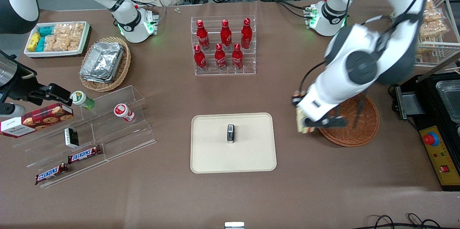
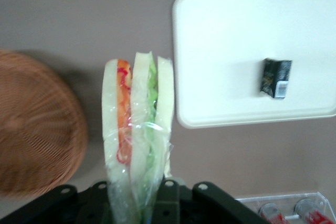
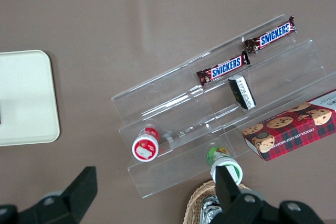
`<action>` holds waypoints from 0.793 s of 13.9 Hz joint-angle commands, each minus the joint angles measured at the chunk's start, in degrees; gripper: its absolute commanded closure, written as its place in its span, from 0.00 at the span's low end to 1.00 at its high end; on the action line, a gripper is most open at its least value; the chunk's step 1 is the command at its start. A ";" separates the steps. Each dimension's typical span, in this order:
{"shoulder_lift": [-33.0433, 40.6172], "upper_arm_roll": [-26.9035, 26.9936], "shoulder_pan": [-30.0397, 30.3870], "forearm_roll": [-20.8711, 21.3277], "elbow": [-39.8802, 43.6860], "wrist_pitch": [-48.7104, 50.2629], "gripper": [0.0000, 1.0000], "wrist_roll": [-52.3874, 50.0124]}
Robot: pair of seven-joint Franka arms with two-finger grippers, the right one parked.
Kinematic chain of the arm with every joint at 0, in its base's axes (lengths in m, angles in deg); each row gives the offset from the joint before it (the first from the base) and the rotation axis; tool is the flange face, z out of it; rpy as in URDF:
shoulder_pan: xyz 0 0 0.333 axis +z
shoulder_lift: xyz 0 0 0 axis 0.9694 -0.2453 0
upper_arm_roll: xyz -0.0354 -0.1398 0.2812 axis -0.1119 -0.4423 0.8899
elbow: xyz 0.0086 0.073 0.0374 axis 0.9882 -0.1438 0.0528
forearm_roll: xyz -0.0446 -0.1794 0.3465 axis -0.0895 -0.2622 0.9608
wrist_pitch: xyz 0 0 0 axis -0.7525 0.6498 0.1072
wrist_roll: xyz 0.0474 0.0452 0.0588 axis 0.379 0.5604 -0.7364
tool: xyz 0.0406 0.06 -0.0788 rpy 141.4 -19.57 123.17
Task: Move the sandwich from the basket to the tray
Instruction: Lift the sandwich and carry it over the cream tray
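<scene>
White arm's gripper (image 1: 312, 123) clamps sandwich (image 2: 137, 129) aloft between basket (image 1: 355, 128) and tray (image 1: 233, 160).

Left arm's tool (image 1: 305, 123) clamped tight, raised above table height

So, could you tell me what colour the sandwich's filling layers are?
Red, orange and green between pale bread; the sandwich, held in the gripper, shows best in the left wrist view.

The front view looked steeply down over the whole counter (image 1: 230, 200). The left wrist view hung close above the end effector (image 2: 137, 203), facing down. Both caught the tray (image 1: 215, 157) and the basket (image 1: 363, 128).
</scene>
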 commanded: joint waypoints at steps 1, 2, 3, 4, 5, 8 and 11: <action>-12.73 -0.20 -5.03 7.62 9.27 -5.11 1.00 -6.48; -15.98 -0.20 -5.75 9.48 9.36 -9.76 1.00 -8.86; -18.89 -0.20 -6.19 9.59 10.06 -13.99 1.00 -10.89; -21.35 -0.20 -6.45 9.76 11.02 -15.86 1.00 -11.78; -23.29 -0.20 -6.54 9.94 11.73 -16.31 1.00 -11.79; -26.47 -0.11 -6.54 10.47 12.61 -17.10 1.00 -11.52; -27.88 -0.11 -6.63 10.91 12.53 -17.46 1.00 -11.79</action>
